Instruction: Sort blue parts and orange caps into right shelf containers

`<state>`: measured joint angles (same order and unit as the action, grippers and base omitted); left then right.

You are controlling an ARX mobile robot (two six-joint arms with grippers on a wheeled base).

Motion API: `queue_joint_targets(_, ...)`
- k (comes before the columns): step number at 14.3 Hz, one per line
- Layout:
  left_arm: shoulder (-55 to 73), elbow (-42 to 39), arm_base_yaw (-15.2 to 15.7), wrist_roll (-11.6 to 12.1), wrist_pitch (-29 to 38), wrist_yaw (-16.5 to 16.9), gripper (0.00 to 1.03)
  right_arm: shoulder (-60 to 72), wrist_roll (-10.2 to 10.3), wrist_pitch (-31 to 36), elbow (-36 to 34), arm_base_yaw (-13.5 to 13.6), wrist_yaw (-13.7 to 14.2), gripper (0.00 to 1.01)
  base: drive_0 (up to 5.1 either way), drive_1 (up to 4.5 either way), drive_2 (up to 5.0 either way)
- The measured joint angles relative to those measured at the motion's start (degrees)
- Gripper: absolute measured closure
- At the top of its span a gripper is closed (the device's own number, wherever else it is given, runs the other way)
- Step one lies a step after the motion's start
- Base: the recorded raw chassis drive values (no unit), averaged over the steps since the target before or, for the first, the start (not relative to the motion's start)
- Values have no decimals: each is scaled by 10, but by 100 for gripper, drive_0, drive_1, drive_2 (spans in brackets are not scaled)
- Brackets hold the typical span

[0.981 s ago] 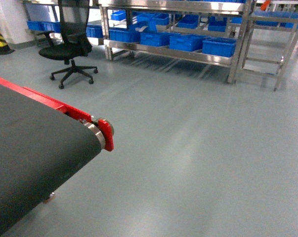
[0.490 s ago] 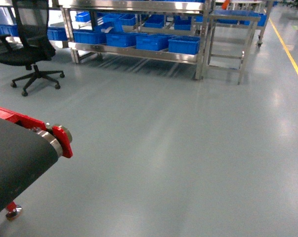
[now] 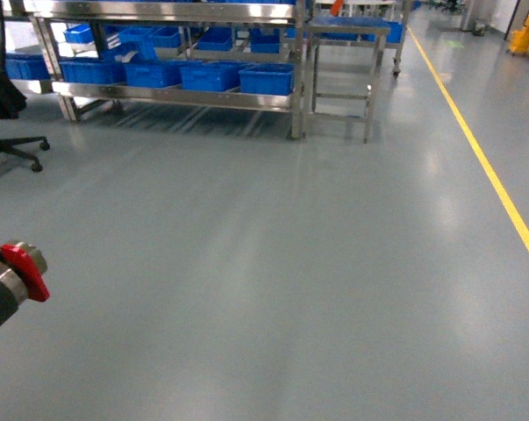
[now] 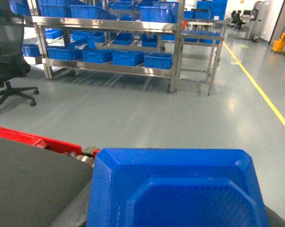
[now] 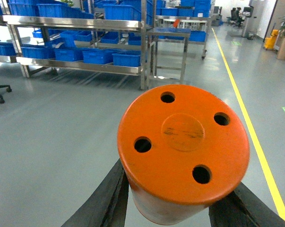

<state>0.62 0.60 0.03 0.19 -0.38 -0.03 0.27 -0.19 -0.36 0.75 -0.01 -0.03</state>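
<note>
The right wrist view is filled by an orange cap (image 5: 182, 142), a round orange cylinder seen end-on with holes in its face. My right gripper (image 5: 180, 210) is shut on it, one black finger (image 5: 104, 203) pressing each side. In the left wrist view a blue part (image 4: 175, 182), a moulded blue plastic piece, covers the bottom. My left gripper (image 4: 175, 213) holds it; its fingers are almost wholly hidden behind the part. Blue crates (image 3: 266, 79) (image 4: 158, 60) (image 5: 126, 57) sit on the steel shelf's lower level, far across the floor. Neither gripper shows in the head view.
The conveyor's red end cap (image 3: 20, 268) sticks in at the head view's left edge, and its black belt (image 4: 29, 184) lies beside the blue part. A small steel table (image 3: 339, 53) stands right of the shelf. An office chair (image 4: 10, 56) is left. A yellow floor line (image 3: 488, 167) runs along the right.
The head view has swung to the right: the conveyor has slid almost out at the left, the shelf and chair have shifted left, and the yellow line has come into view.
</note>
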Motion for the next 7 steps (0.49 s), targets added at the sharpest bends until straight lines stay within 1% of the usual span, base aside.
queue_joint_targets(7, 0, 0, 0, 0, 0, 0, 60, 0, 0, 0, 0, 0, 0, 60, -166, -166, -166)
